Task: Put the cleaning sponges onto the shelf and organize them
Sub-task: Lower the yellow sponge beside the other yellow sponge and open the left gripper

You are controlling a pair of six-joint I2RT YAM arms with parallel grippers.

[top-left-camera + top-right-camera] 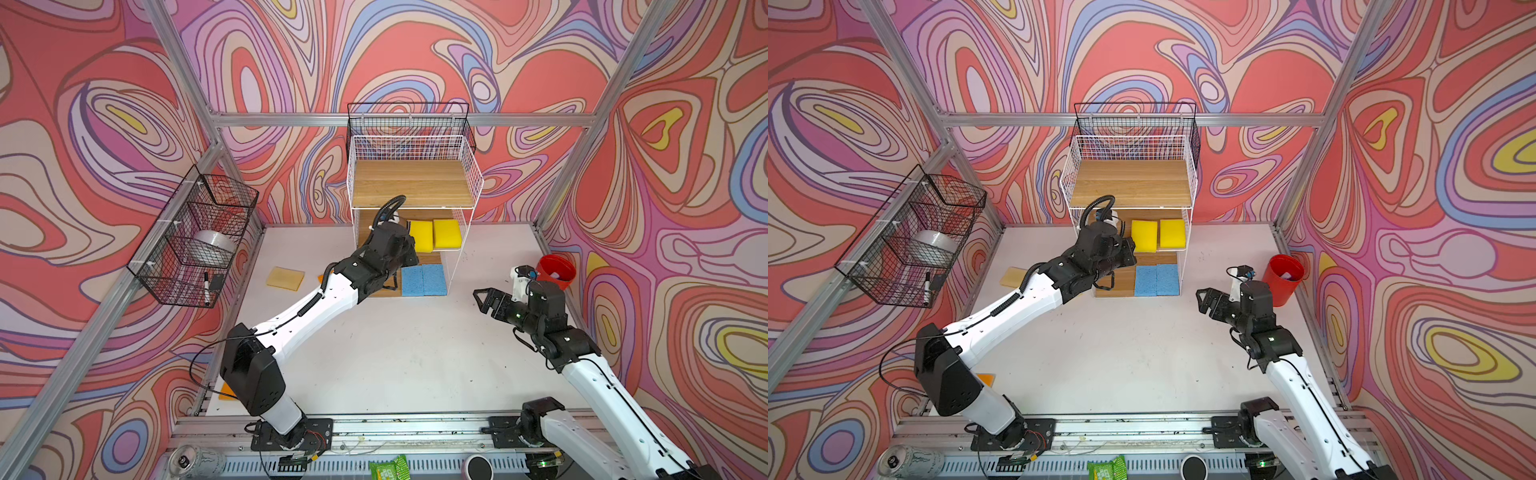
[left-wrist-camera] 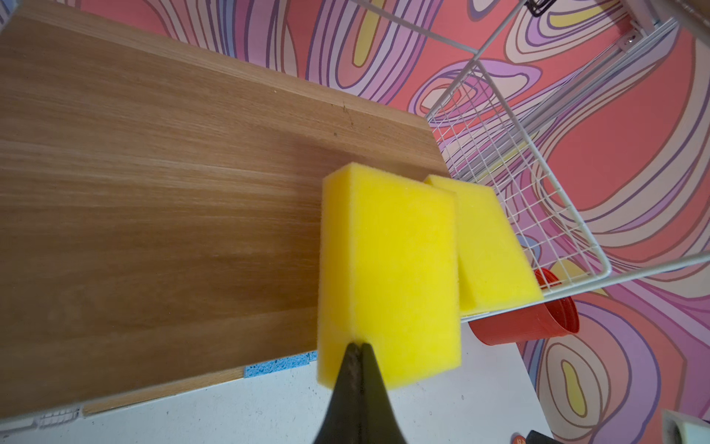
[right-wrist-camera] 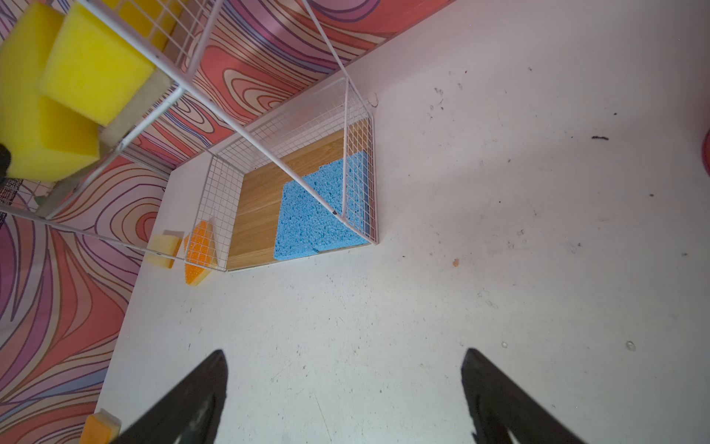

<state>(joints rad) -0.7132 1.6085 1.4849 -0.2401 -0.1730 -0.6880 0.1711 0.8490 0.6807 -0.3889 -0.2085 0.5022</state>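
The shelf (image 1: 411, 183) (image 1: 1129, 183) stands at the back centre, its top board bare. Two yellow sponges (image 1: 420, 236) (image 1: 447, 233) lie side by side on the right of its middle board. My left gripper (image 2: 359, 346) is shut, its tips pressed against the near edge of the left yellow sponge (image 2: 395, 269). Two blue sponges (image 1: 424, 280) (image 3: 311, 215) lie on the bottom board. A tan-side-up sponge (image 1: 285, 278) and an orange one (image 3: 199, 250) lie on the table left of the shelf. A third (image 1: 986, 379) lies by the left arm's base. My right gripper (image 1: 482, 301) (image 3: 345, 351) hangs open over bare table.
A red cup (image 1: 555, 272) stands upright at the right wall behind the right wrist. A black wire basket (image 1: 195, 241) with a tape roll and marker hangs on the left wall. Another black basket (image 1: 409, 120) hangs behind the shelf. A can (image 1: 195, 461) lies beyond the front rail.
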